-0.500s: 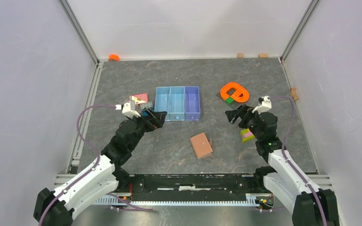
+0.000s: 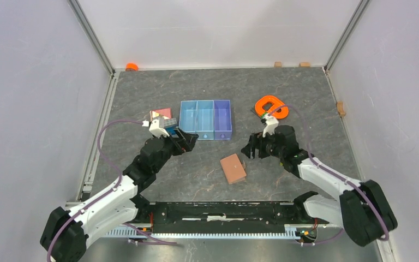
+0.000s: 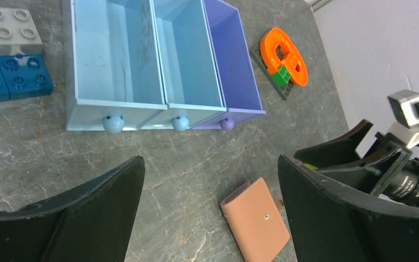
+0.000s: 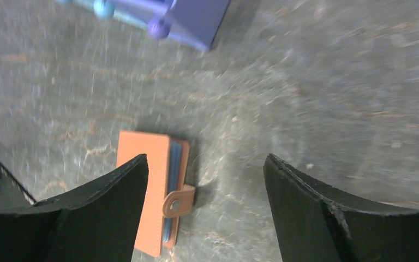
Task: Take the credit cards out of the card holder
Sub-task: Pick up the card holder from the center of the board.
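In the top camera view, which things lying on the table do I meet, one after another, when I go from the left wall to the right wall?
orange cap → toy bricks → blue tray → card holder → orange ring → wooden block at the back wall → wooden block at the right wall

arms (image 2: pixel 109 199): white and black | cables (image 2: pixel 99 143): purple | fingers (image 3: pixel 76 218): black

Right wrist view motion-blurred, card holder (image 4: pixel 151 191) edges soft, blue tray (image 4: pixel 196 16) cut off at top.
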You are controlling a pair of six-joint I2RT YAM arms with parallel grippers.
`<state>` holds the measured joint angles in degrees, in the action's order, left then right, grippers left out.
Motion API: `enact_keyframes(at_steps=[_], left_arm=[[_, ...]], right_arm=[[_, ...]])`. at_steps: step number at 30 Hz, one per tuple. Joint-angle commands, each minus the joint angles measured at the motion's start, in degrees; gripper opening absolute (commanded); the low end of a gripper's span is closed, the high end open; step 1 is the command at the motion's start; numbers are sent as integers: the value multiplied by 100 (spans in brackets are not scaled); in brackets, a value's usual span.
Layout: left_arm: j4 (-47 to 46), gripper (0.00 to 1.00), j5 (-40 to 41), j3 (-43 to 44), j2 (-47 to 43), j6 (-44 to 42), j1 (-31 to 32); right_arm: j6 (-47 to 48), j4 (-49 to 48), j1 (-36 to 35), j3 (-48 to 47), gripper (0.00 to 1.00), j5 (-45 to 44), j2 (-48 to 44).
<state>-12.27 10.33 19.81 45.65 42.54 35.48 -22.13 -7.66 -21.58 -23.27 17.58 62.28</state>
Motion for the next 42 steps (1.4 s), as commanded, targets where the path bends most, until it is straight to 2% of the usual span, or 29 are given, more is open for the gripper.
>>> enact_keyframes(at_steps=[1,10,12,17,21,27,34,42], left_arm=[[-334,97,-363,43,115,237,29],[-308,97,-458,99,82,320,29],[-280,97,-469,117,86,332,29],[-212,97,-438,137,28,333,29],[-201,97,-457,165,106,342,29],[-211,97,-663,315,519,327,29],[-468,95,-949,431,1188,342,174],[-441,97,-1139,1027,2182,6,1056]], right_arm=[[635,375,-576,-386,80,-159,477],[865,884,-1176,-464,76,-748,460],[859,919,-1223,-418,72,-821,509],[871,906,-1284,-492,48,-703,760],[864,873,-1301,-523,21,-647,801],[665,539,-1304,-544,4,-884,466],[4,267,-1301,-961,0,-1055,451],[-294,-573,-1305,-105,0,-1538,-151]])
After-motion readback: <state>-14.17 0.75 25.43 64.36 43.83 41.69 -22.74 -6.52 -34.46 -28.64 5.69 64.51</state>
